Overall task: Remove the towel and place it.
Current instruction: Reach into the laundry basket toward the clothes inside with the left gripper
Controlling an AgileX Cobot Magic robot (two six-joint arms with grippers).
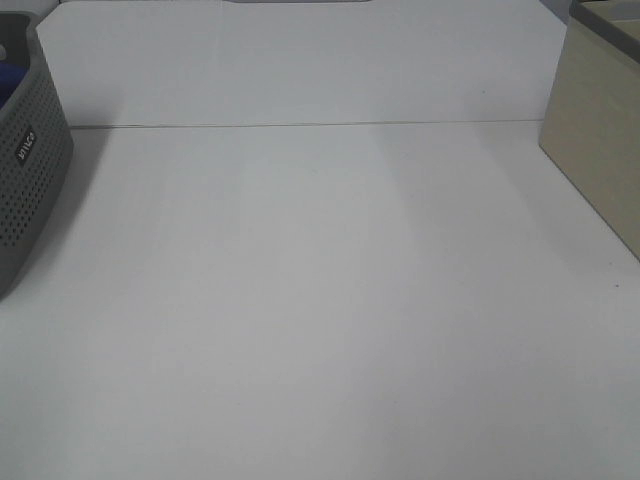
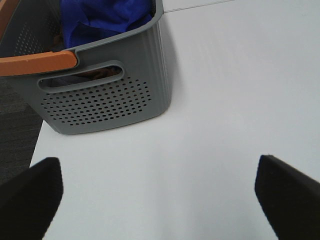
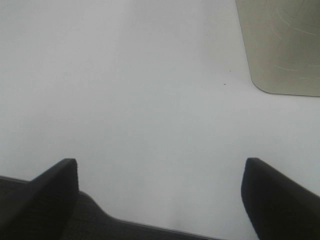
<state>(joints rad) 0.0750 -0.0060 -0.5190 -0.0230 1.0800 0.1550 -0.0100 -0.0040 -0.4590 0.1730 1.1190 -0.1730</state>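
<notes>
The royal-blue towel (image 2: pixel 102 17) lies bunched inside a grey perforated basket (image 2: pixel 100 97) with an orange handle (image 2: pixel 37 62). In the exterior high view only a sliver of the towel (image 1: pixel 8 78) shows inside the basket (image 1: pixel 30 170) at the far left edge. My left gripper (image 2: pixel 160 195) is open and empty, held over the white table a short way in front of the basket. My right gripper (image 3: pixel 160 195) is open and empty over the table's near edge. Neither gripper shows in the exterior high view.
A beige box (image 1: pixel 600 130) stands at the right edge of the white table (image 1: pixel 320 300); it also shows in the right wrist view (image 3: pixel 282 45). Dark floor (image 2: pixel 15 135) lies beyond the table's edge beside the basket.
</notes>
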